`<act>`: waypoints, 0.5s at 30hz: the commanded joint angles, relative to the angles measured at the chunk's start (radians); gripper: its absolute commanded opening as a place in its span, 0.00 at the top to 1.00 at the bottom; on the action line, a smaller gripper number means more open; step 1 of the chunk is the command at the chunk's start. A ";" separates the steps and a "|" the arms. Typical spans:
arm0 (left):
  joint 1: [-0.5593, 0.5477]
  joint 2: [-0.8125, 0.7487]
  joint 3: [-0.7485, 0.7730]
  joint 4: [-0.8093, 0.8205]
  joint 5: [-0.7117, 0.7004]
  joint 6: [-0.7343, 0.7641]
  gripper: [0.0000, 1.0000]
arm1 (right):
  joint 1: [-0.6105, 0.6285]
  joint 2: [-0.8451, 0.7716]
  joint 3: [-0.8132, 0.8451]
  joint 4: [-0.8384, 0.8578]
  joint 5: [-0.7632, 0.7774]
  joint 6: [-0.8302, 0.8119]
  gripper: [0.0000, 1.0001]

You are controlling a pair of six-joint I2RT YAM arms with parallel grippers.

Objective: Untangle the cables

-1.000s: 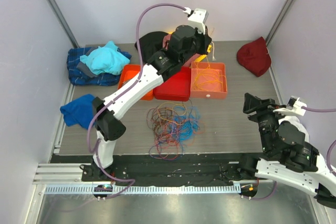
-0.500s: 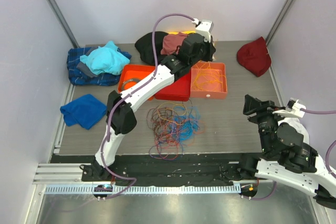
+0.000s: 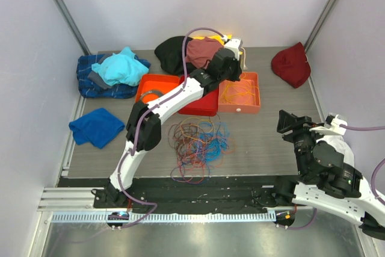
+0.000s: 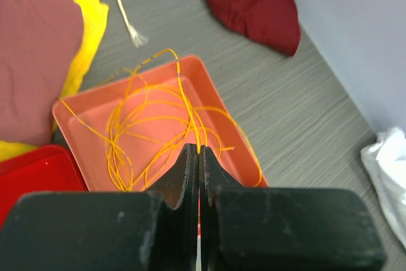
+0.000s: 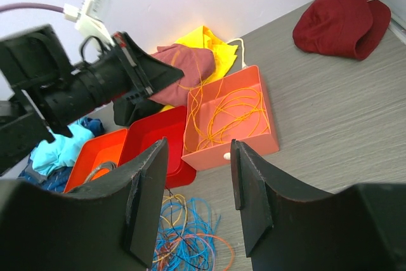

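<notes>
Overhead, the L arm reaches across the grey wood-grain desk (image 3: 264, 139) toward its far edge. The left gripper (image 4: 198, 152) hangs over the far-left corner of a salmon-orange square plastic tray (image 3: 239, 110). Its jaws are clenched, tips together, pinching a thin yellow-orange cable (image 4: 189, 109) that runs from the tips down into the tray. The rest of that cable lies in loose loops on the tray floor, w/ one loop reaching over the far corner rim (wrist view).

The main tangle of thin orange, blue, red and purple cables (image 3: 198, 142) lies mid-desk, toward the near edge, just in front of the trays.

The right gripper (image 5: 193, 185) sits above the near-right part of the desk, well apart from the tangle. Its jaws are released, about half open, holding nothing.

Other items:
- **Trays:** glossy red plastic tray (image 3: 201, 105) just beside the salmon tray's left side; bright orange plastic tray (image 3: 144, 91) left of that.
- **Far edge:** black cloth (image 3: 171, 52), dusty-maroon cloth (image 3: 201, 49), yellow cloth (image 4: 82, 4) under it, white frayed cord (image 4: 124, 14) beside.
- **Far-right corner:** dark red crumpled cloth (image 3: 292, 64).
- **Far-left corner:** cyan cloth (image 3: 120, 67) on blue plaid cloth (image 3: 90, 82).
- **Left edge:** royal-blue cloth (image 3: 93, 127).
</notes>
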State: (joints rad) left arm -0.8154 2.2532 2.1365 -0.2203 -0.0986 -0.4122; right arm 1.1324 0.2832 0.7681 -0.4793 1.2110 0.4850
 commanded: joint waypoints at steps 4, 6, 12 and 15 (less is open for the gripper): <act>0.002 0.035 -0.047 -0.031 0.074 -0.004 1.00 | 0.003 0.024 -0.004 0.015 0.025 0.030 0.48; 0.002 0.043 -0.049 -0.034 0.092 -0.005 1.00 | 0.001 0.028 -0.006 0.015 0.025 0.036 0.48; 0.001 0.033 -0.079 -0.045 0.155 -0.022 0.79 | 0.001 0.045 -0.007 0.015 0.021 0.043 0.48; 0.001 -0.032 -0.133 -0.004 0.142 -0.016 0.55 | 0.001 0.042 -0.007 0.015 0.018 0.046 0.48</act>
State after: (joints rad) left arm -0.8154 2.3135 2.0594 -0.2749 0.0231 -0.4198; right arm 1.1324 0.3153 0.7578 -0.4805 1.2095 0.5041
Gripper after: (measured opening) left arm 0.342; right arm 0.520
